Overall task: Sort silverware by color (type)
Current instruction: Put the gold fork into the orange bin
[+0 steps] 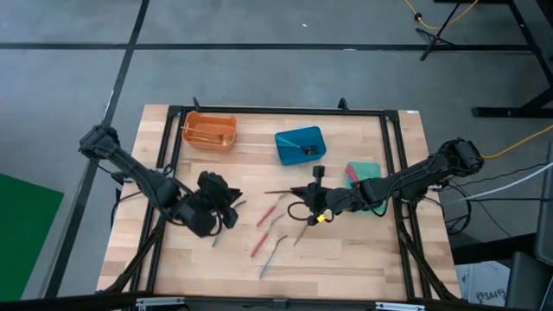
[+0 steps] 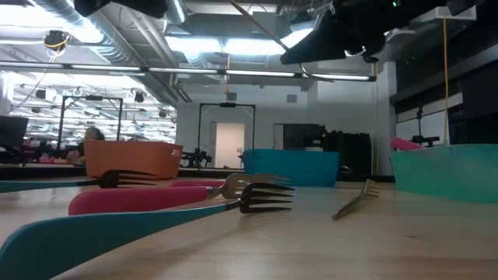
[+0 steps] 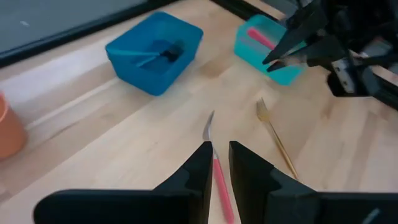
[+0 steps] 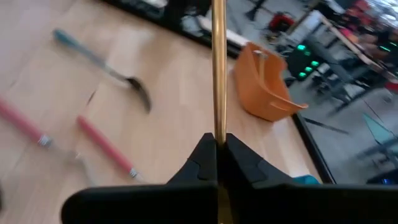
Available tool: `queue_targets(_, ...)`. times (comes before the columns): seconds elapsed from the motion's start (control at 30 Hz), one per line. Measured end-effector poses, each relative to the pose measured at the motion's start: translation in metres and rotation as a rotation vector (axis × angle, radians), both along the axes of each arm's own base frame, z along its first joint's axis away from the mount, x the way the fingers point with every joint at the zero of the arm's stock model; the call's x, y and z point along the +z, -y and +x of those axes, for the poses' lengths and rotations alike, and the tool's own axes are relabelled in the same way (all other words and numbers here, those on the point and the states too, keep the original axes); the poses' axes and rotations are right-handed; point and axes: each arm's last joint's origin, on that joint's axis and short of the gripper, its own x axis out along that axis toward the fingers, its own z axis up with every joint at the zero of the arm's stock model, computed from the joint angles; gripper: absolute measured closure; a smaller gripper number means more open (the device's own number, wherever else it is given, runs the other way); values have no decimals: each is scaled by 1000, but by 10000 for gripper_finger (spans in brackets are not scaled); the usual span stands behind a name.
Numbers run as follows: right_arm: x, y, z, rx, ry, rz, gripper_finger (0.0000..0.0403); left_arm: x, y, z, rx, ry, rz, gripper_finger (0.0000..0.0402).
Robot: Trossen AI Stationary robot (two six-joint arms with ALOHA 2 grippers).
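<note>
Gold utensil (image 4: pixel 218 68) pinched tight in right gripper (image 4: pixel 218 146); should carry it level to orange bin (image 1: pixel 210 131). Left gripper (image 3: pixel 217 163) slightly open, empty, near red utensil (image 3: pixel 222 190).

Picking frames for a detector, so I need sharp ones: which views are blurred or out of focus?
Right wrist view: smeared, the red-handled utensils streaky. Low view: nearest teal handle soft, bright ceiling lights glaring. Left wrist view: slightly soft. High view: sharp, evenly lit.
</note>
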Motion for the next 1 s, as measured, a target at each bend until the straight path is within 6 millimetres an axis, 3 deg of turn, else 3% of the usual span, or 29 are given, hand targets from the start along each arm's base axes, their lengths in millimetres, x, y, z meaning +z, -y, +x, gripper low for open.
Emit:
queue_targets(0.3, 9, 3, 4, -75, 117, 52, 403, -40, 22, 34, 154, 105, 58, 354)
queue_targets(0.53, 9, 9, 5, -114, 124, 45, 403, -65, 25, 66, 213, 180, 25, 354)
queue_targets(0.7, 10, 12, 5, -146, 127, 34, 403, -73, 15, 80, 251, 192, 10, 354)
queue_targets(1.0, 10, 16, 4, -271, 146, -16, 403, -70, -11, 94, 330, 224, 10, 354)
